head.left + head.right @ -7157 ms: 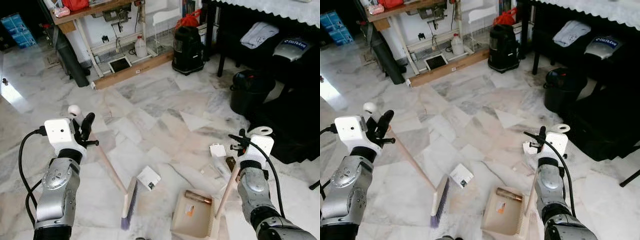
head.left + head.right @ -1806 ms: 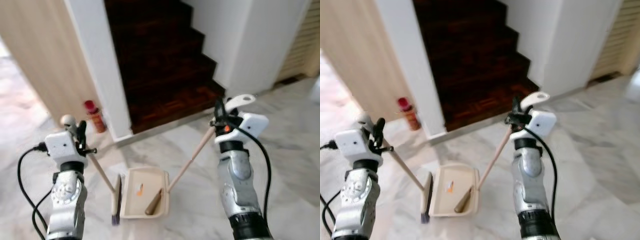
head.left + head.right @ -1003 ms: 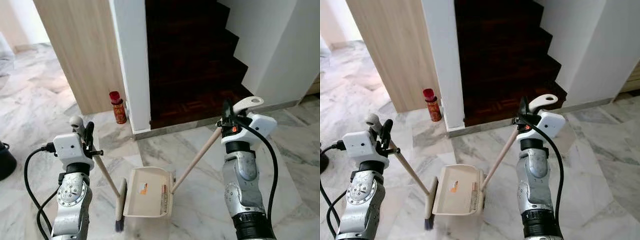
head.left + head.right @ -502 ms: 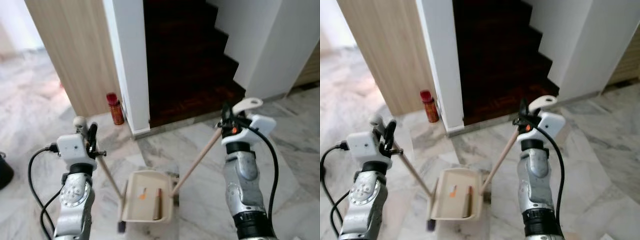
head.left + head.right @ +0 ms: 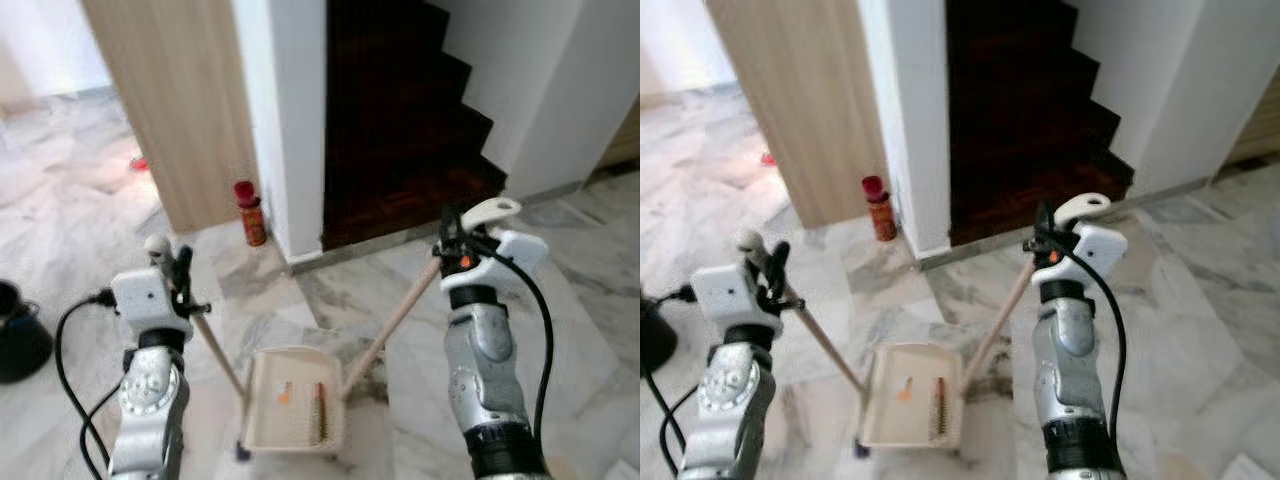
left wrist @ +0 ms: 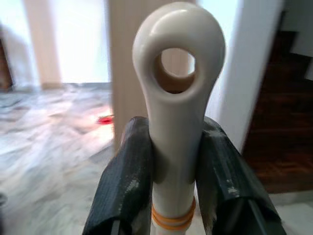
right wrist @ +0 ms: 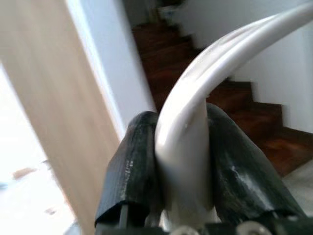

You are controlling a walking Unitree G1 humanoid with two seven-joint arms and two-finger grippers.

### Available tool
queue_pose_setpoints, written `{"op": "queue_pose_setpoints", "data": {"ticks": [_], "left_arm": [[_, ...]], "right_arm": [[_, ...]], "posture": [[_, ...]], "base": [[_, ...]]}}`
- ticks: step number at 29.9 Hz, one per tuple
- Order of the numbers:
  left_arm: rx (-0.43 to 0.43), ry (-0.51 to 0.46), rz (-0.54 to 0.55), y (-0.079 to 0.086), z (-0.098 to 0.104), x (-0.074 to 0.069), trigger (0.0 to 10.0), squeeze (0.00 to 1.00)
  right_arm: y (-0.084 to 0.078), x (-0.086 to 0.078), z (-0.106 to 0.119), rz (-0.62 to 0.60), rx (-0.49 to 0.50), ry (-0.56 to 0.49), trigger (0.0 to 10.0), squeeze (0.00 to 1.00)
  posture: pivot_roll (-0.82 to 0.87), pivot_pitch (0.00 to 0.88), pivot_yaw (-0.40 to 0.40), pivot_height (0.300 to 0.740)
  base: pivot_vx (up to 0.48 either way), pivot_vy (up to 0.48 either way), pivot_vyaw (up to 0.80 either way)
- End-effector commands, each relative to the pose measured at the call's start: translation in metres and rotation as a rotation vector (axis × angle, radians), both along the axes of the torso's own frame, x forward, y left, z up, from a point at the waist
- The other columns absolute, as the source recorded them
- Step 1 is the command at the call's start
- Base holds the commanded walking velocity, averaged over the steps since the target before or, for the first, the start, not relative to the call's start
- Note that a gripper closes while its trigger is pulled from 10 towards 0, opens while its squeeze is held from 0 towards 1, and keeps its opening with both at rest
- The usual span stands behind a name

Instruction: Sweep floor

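Since half a second ago the whole scene has slid sideways in the head views — the white wall corner and dark staircase (image 5: 400,130) now sit further toward the robot's right, and more of a black bin (image 5: 18,340) has come into view at the far left edge, which reads as the camera turning rather than anything on the floor moving. The red bottle (image 5: 248,212) stands at the foot of the wood-panelled wall.

The left gripper (image 5: 178,268) is clamped on the top of the broom handle (image 5: 215,350); the left wrist view shows both black fingers (image 6: 128,186) pressed against the cream handle just below its hanging loop. The right gripper (image 5: 450,232) is likewise closed around the dustpan handle (image 5: 392,320), just under its curved end.

Both handles slope down and inward from the grippers, meeting low between the two arms. The cream dustpan (image 5: 262,400) is carried there, just above the marble floor (image 5: 90,220), with a brown stick-like piece and a small orange sticker in its tray. The broom head sits just beside the pan's left edge, mostly hidden and blurred. Pan and broom lie straight ahead and below, roughly equally near to either arm. Whichever way the sweepings go next, the pan's long axis runs away from the robot.
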State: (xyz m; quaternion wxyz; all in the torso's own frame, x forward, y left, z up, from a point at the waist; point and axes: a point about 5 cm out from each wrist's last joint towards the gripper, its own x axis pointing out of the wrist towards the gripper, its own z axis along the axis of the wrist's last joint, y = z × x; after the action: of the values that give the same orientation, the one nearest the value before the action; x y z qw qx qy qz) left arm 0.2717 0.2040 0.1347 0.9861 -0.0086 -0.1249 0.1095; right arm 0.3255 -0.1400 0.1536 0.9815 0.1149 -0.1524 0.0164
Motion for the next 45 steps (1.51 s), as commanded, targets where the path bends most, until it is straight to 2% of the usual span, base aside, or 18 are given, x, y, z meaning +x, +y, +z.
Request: {"op": "queue_pose_setpoints", "data": {"ticks": [1,15,25,45], "left_arm": [[0.018,-0.055,0.002,-0.0019,0.0131,0.0009,10.0,0.00],[0.019,-0.057,0.012,0.0010,0.0154,0.0022,10.0,0.00],[0.015,-0.056,-0.003,-0.0019,0.0167,0.0055,10.0,0.00],[0.013,-0.057,-0.005,-0.0040,0.0151,0.0021,10.0,0.00]], "right_arm": [[0.0006,0.0023,0.0120,-0.001,0.055,-0.046,10.0,0.00],[0.0023,0.0037,0.0137,-0.004,0.064,-0.048,10.0,0.00],[-0.0023,0.0022,0.0168,-0.025,0.070,-0.064,10.0,0.00],[0.0062,0.0004,0.0126,0.015,0.071,-0.044,10.0,0.00]], "posture": [[0.07,0.000,0.017,0.740],[0.05,0.000,0.034,0.740],[0.03,0.000,0.044,0.740],[0.05,0.000,0.031,0.740]], "base": [[0.000,0.412,0.00],[0.000,0.413,0.00],[0.000,0.411,0.00],[0.000,0.411,0.00]]}}
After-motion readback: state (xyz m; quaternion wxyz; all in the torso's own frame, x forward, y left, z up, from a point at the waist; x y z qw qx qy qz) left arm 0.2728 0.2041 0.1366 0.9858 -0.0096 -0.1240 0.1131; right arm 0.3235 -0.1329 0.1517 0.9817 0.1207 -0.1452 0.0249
